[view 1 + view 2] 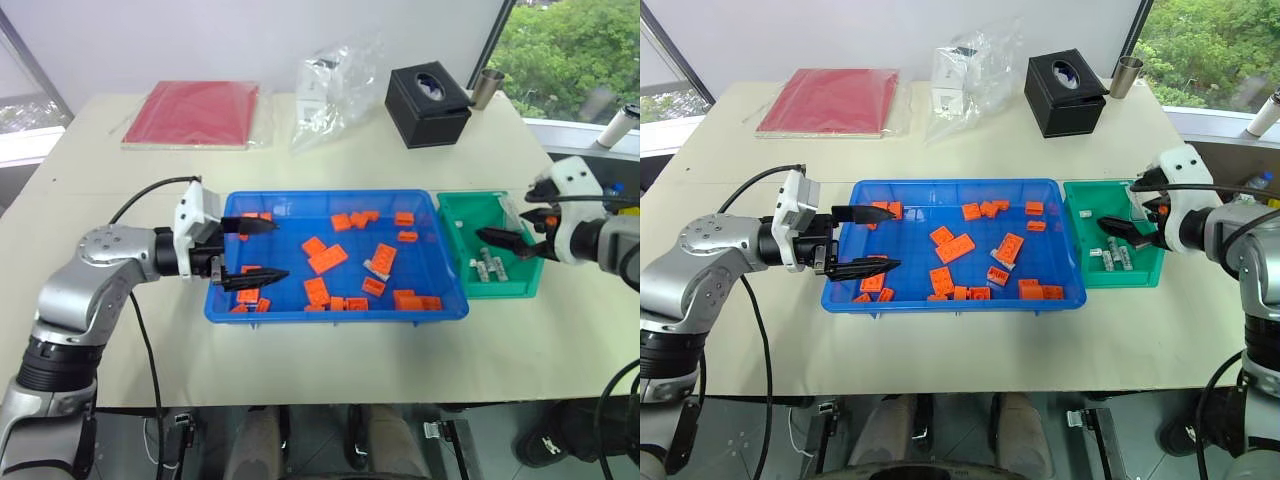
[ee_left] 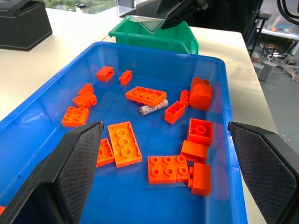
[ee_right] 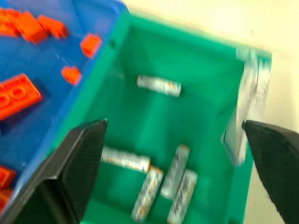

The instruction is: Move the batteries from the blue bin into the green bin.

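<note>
Hovering right hand (image 1: 1118, 234): fingers spread wide above the green bin (image 1: 1145, 270), gripping nothing.
Left hand (image 1: 252, 252): fingers spread, empty, poised over the blue bin's (image 1: 440, 308) left end, by its rim.
Batteries (image 3: 161, 186): five silvery cylinders lie on the green bin's floor; one more (image 2: 153, 108) rests in the blue bin, touching an orange brick (image 2: 146, 95).
Edges: the two bins sit side by side, rims nearly touching, on the pale surface (image 1: 350, 370).
Open room: bare surface lies in front of both bins.
Materials: smooth, glossy plastic bins; studded bricks; ribbed black finger pads (image 2: 77, 172).
</note>
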